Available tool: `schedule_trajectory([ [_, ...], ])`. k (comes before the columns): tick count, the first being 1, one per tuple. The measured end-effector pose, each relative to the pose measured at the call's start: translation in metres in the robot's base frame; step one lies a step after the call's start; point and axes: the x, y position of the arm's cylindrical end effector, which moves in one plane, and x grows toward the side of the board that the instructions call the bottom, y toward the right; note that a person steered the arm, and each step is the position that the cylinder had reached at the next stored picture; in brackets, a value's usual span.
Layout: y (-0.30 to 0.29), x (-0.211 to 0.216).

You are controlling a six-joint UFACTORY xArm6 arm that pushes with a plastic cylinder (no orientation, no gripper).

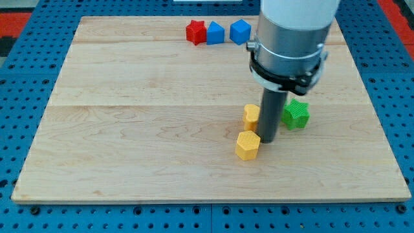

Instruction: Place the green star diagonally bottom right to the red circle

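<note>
While my tip (268,140) touches the yellow hexagon (247,145), green star (296,114) just right, no long axis, no claw

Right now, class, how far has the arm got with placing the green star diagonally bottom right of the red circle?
Done: nothing that shows. No red circle is visible; the only red piece is a red star-like block at the view's top. In hand: my tip stands just left of the green star, to the right of two yellow blocks. Left: the whole push.
</note>
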Motion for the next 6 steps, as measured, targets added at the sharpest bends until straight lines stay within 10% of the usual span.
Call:
schedule_trajectory([
  [6,0.033,-0.181],
])
